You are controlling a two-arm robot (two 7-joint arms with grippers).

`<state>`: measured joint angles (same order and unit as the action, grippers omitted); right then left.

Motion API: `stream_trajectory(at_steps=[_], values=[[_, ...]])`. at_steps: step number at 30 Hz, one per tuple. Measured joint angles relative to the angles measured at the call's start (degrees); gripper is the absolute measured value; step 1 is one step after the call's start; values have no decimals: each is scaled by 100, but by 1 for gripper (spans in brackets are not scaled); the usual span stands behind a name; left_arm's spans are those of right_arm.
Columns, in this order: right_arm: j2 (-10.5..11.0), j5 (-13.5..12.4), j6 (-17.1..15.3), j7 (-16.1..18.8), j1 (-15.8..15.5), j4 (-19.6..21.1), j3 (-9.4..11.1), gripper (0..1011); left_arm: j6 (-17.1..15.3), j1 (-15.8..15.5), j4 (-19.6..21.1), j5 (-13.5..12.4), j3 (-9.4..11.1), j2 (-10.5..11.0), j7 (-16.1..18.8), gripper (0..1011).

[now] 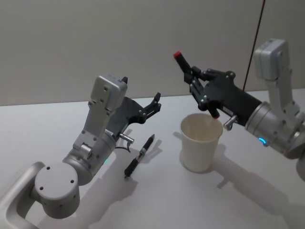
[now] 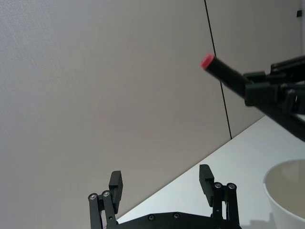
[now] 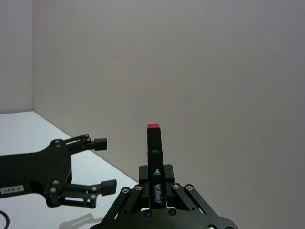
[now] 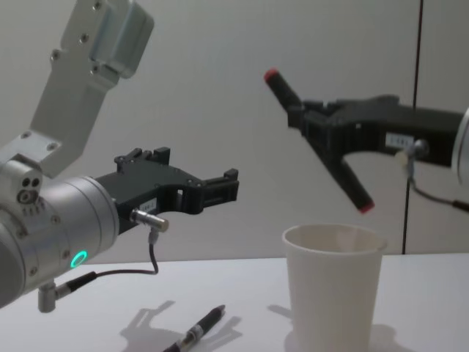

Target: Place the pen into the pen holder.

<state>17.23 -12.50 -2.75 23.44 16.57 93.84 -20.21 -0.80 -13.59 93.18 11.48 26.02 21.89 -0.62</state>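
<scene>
The right hand (image 1: 195,83) was clenched on the pen (image 1: 182,63), a black one with red ends. It slanted from 11 o'clock down to 5 o'clock, its lower tip just above the mouth of the pen holder (image 1: 198,150) near the 1 o'clock rim. A second pen (image 1: 139,156) lay on the bench (image 1: 57,124) at the holder's 9 o'clock. The left hand (image 1: 155,105) hung released above it, fingers apart.

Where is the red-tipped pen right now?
The red-tipped pen is on the right in the head view, clamped tilted in the right pincer, its lower end hanging above the mouth of the white paper cup.
</scene>
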Motion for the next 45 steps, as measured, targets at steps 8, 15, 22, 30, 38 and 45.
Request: stream_trajectory(at_steps=[8, 15, 22, 30, 38, 45], values=[[-107, 66, -6, 16, -7, -162, -114, 167, 0, 0, 0, 0, 0, 0, 0, 1001], [-205, 85, -35, 69, 8, -222, -207, 167, 0, 0, 0, 0, 0, 0, 0, 1001], [-260, 96, -57, 99, 18, -257, -257, 224, 0, 0, 0, 0, 0, 0, 0, 1001], [-296, 101, -68, 119, 24, -279, -291, 465, 0, 0, 0, 0, 0, 0, 0, 1001], [-315, 106, -74, 130, 28, -290, -308, 720, 0, 0, 0, 0, 0, 0, 0, 1001], [-291, 106, -82, 125, 23, -261, -295, 927, 0, 0, 0, 0, 0, 0, 0, 1001]])
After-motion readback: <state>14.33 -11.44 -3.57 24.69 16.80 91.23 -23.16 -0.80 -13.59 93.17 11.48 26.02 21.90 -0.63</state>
